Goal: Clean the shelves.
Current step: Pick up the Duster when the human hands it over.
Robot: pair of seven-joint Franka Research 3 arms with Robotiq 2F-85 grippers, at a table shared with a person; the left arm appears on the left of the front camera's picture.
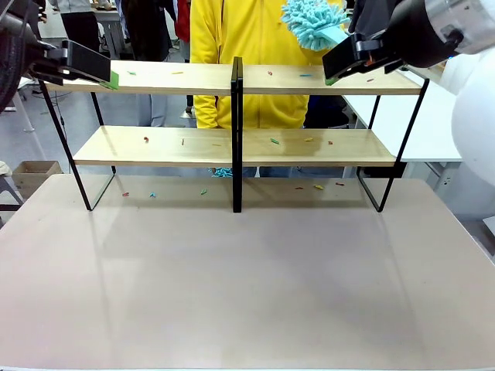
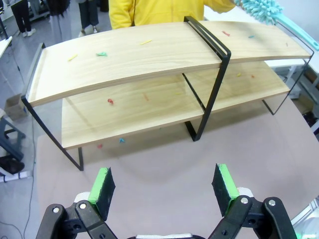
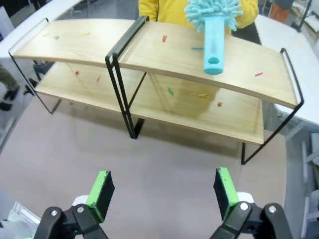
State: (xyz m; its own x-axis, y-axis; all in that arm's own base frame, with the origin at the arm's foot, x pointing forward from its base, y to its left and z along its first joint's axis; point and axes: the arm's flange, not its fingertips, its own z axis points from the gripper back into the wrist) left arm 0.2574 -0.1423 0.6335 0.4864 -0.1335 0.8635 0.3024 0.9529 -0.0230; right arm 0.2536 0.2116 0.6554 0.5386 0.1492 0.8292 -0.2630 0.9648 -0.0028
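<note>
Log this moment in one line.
left gripper: open, empty | right gripper: open, empty | duster: above top board, ungripped | shelves: scraps on both boards

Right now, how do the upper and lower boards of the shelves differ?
The upper board forms the top tier; the lower board sits one tier below. A turquoise duster hangs above the upper board's right half; the lower board lies shaded beneath the upper. Shared: both are light wood, strewn with small coloured scraps, and split at the middle by two black uprights side by side.
</note>
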